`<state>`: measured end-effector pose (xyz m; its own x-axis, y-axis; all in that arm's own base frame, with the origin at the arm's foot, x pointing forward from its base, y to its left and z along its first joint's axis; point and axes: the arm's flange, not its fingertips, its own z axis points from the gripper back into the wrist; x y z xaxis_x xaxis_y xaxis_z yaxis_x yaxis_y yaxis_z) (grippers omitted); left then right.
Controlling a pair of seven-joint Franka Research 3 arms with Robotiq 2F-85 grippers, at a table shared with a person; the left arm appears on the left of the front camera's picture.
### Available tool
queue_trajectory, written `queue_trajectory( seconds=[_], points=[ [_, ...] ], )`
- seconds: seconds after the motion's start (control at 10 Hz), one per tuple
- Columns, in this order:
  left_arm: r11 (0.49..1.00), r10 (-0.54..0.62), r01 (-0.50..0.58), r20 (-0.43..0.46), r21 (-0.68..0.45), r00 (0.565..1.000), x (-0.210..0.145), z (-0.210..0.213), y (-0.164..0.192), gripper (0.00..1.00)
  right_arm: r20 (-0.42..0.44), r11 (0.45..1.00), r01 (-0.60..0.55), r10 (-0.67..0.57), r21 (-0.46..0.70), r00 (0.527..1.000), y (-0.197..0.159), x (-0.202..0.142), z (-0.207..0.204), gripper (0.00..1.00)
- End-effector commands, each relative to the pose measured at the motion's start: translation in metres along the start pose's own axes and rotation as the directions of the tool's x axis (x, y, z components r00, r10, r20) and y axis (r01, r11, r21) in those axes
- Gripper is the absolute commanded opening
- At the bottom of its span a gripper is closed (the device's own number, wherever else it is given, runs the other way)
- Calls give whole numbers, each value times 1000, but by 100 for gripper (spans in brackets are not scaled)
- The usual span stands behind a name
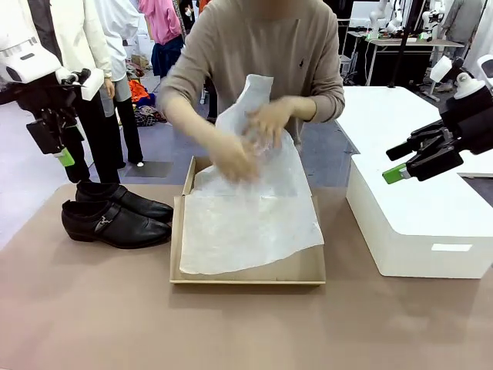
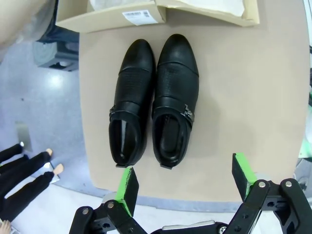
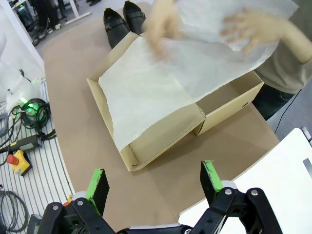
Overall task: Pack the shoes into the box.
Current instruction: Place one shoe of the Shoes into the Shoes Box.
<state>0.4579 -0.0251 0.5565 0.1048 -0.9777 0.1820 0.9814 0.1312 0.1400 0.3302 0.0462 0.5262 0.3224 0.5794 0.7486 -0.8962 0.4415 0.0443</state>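
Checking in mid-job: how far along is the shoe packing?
Done: the box stands open on the table. In hand: the person's hands are spreading the tissue paper over it. Left: both shoes sit side by side on the table beside the box, not yet packed. The left gripper hangs open near them, and the right gripper is open and empty.

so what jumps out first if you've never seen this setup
First the person's hands at the far side, handling white tissue paper that drapes over the open tan box mid-table. Then the glossy black shoes, side by side on the table to the left of the box, with the left end effector open above them.
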Motion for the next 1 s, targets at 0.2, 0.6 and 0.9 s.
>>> queue_trajectory(
  seconds=[0.2, 0.6, 0.9],
  points=[
    [998, -67, 68, -41, 14, 997, -1, -15, 30, 100, 28, 1000, -25, 24, 14, 999, -4, 0, -1, 100],
    [997, -66, 62, -109, -41, 992, -9, -39, 80, 100, 28, 1000, -25, 24, 14, 999, -4, 0, -1, 100],
    [998, -65, 62, -126, -34, 990, -21, -64, 103, 100, 28, 1000, -25, 24, 14, 999, -4, 0, -1, 100]
  ],
)
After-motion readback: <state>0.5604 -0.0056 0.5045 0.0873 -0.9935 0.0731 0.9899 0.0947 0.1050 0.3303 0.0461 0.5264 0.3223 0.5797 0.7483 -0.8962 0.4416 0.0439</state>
